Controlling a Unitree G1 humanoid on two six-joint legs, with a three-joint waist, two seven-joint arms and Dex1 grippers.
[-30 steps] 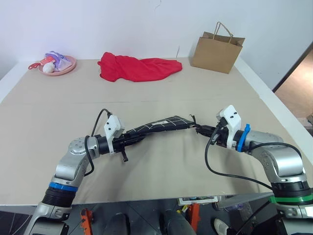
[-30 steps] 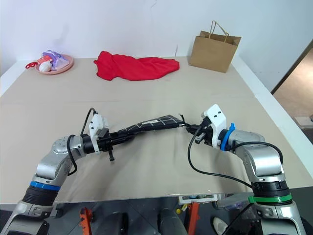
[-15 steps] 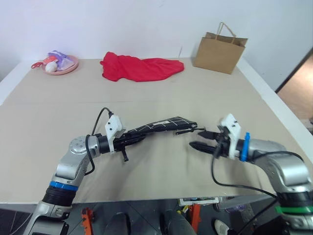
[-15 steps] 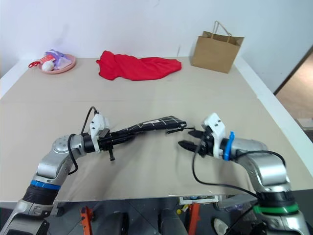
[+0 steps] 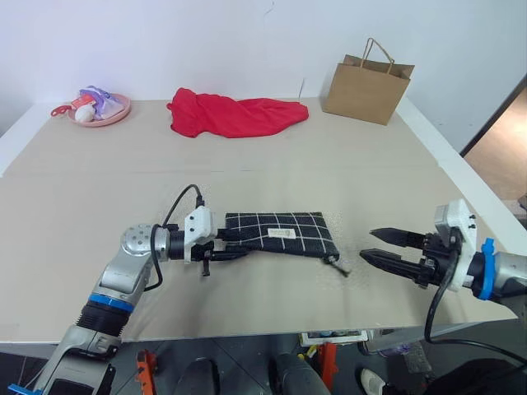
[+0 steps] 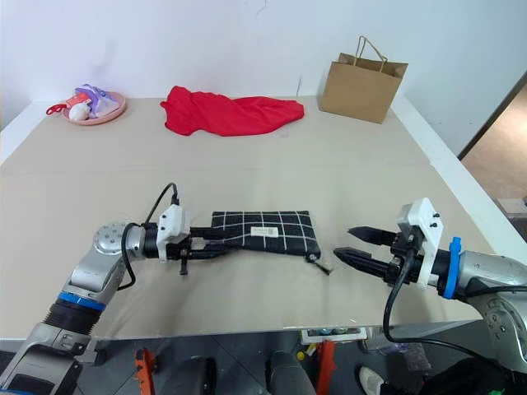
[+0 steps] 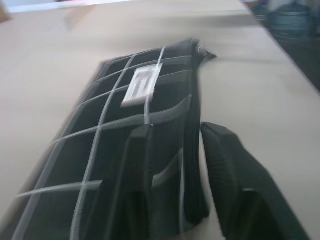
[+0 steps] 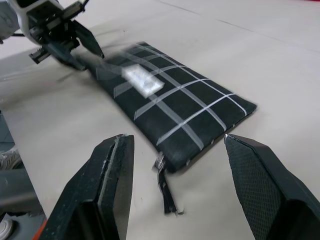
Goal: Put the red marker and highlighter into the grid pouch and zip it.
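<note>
1. Grid pouch [image 5: 278, 232] lying flat on the counter [image 5: 247, 156] at centre frame, white label facing up, zipper pull cord [image 5: 335, 263] trailing off the lower right corner.
2. Appears zipped along the near edge; red marker and highlighter nowhere to be picked out, so presumably inside, though not possible to confirm.
3. Likely to handle as light, soft fabric: limp, apt to sag and fold if lifted by one end, not slippery, not fragile. Best taken at a short edge or corner seam for holding, and by the cord for any further zipping.
4. Left gripper [image 5: 229, 246] at the pouch's left end, jaws parted with one finger across the fabric and one beside the edge; looks released rather than clamped.
5. Right gripper [image 5: 385, 247] at lower right of the frame, well apart from the pouch, jaws part open and grasping nothing.
6. Farther out: red cloth [image 5: 235, 116] at upper centre, brown paper bag [image 5: 366, 81] at upper right, pink plate [image 5: 118, 114] with small items at upper left.
7. Judging by the layout, task near its end or done.
</note>
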